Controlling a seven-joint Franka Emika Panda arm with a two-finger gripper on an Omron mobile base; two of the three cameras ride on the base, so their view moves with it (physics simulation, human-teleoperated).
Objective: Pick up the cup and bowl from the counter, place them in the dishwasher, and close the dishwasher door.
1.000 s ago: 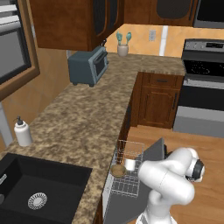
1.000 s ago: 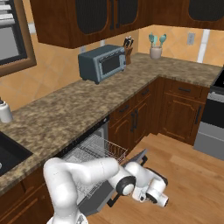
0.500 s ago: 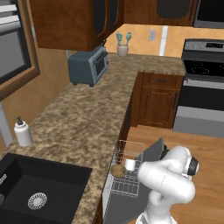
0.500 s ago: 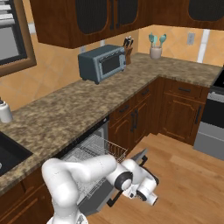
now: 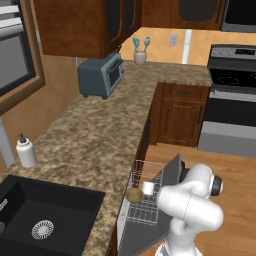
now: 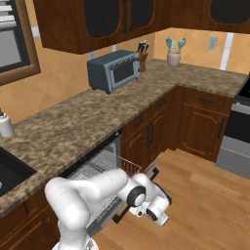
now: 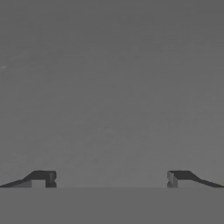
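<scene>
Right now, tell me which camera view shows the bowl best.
The left base view: the bowl sits in the dishwasher's white rack, beside the cup, seen from above. In the right base view the arm covers that part of the rack. The hand view faces a flat dark grey surface with the gripper open.

Even, soft rendered light with faint shadows, no glare; the hand view looks flat, perhaps featureless grey.

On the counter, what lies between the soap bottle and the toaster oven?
Nothing: in the left base view, bare granite counter runs from the soap bottle to the toaster oven.
</scene>
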